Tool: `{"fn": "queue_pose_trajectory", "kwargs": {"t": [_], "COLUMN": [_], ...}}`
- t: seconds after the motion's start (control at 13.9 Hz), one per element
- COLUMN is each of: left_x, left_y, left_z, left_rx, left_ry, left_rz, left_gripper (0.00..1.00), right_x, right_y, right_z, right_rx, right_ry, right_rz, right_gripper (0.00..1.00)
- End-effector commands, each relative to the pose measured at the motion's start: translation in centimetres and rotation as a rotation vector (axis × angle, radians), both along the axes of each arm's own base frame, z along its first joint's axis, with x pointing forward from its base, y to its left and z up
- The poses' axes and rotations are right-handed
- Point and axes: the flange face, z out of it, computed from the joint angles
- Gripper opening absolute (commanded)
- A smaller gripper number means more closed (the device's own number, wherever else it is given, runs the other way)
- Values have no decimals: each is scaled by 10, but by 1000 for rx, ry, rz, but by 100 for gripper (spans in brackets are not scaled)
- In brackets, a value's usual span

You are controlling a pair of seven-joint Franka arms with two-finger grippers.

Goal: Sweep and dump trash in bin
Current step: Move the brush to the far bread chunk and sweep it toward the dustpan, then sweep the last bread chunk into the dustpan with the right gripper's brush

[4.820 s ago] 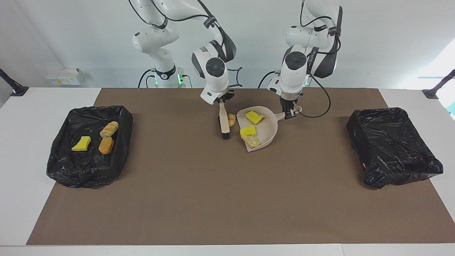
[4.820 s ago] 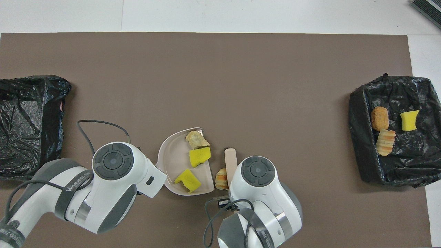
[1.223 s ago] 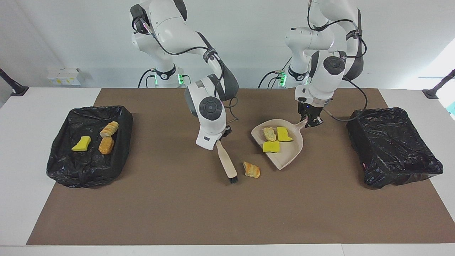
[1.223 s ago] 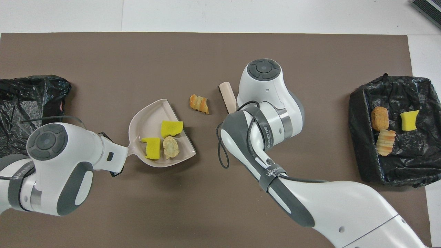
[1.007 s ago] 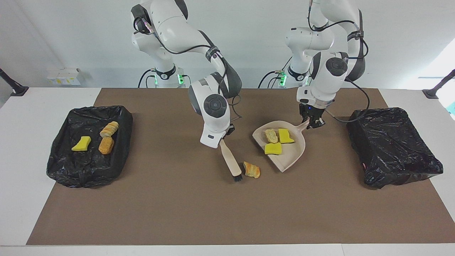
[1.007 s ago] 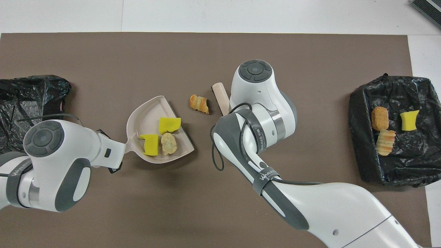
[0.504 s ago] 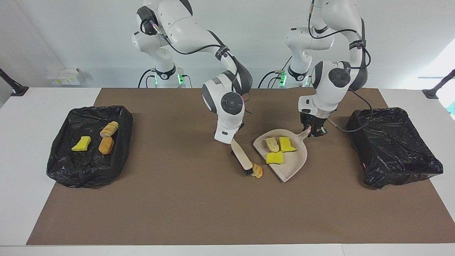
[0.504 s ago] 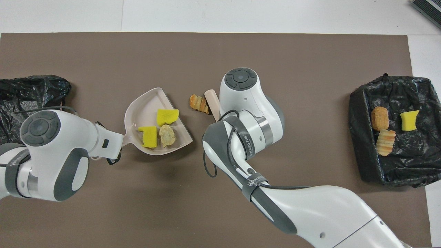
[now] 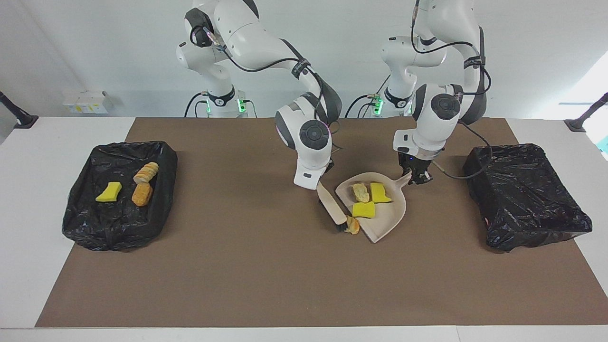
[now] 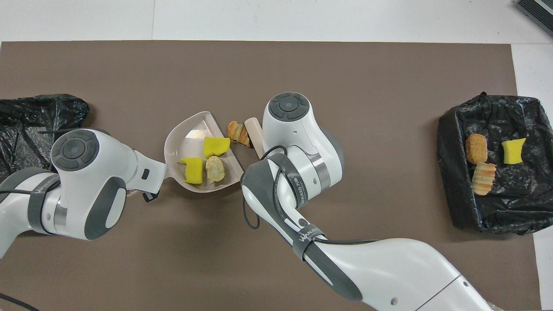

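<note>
My right fingers [image 9: 321, 184] are clenched on the top of the brush [image 9: 331, 204] handle, over the middle of the desk [image 9: 266, 285]. The brush slants down from them, its dark bristles on the mat [image 9: 237, 266] and touching a bread scrap [image 9: 352, 225]. That scrap lies on the mat right at the open lip of the dustpan [image 9: 394, 216], pinched between bristles and lip, not yet inside.

My left fingers [image 9: 418, 176] are clenched on the dustpan's handle, on the side toward the left arm's end of the desk. In the pan lie three scraps: two yellow sponge pieces [image 9: 379, 192] side by side and one pale bread chunk [image 9: 359, 192] next to them, with one yellow piece close to the pan's open lip. From overhead the same three show in the pan [image 10: 181, 138], with the loose scrap [image 10: 237, 131] just outside its lip, beside the brush handle [image 10: 254, 134].

At the right arm's end of the desk stands a bin [image 9: 85, 228] lined with black plastic. It holds three more scraps: a yellow sponge piece [image 9: 108, 192], a sliced bread piece [image 9: 146, 172] and a crusty orange chunk [image 9: 141, 194], the two bread pieces touching. At the left arm's end stands a second bin [image 9: 527, 199], also lined in black.
</note>
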Motion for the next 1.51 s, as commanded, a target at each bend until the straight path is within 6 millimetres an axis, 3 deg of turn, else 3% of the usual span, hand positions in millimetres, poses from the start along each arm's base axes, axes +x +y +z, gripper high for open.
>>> {"fn": "queue_pose_trajectory", "kwargs": {"t": [0.0,0.22,0.5,0.72,0.94,1.08,1.29,1.44], "left_x": [4,5,4,4,2,4,15,19], "left_y": [-9,-10,-10,-10,-9,-10,-12,-17], "left_z": [-2,-2,-3,-3,-4,-3,2,4], "left_rx": [10,7,9,3,7,6,6,3], "left_ry": [-16,-27,-27,-28,-17,-17,-24,-38], "left_rz": [10,28,103,144,116,40,0,-13], "left_gripper": [0,0,0,0,0,0,0,0], "right_x": [-10,-29,-69,-79,-54,-29,-8,7], "right_y": [15,28,37,33,10,-22,-44,-43], "right_z": [3,25,62,72,64,64,48,30], "right_rx": [58,75,70,47,33,-6,-52,-67], "right_ry": [-8,-9,42,64,46,15,5,1], "right_rz": [79,97,78,68,37,4,-14,-12], "right_gripper": [0,0,0,0,0,0,0,0]}}
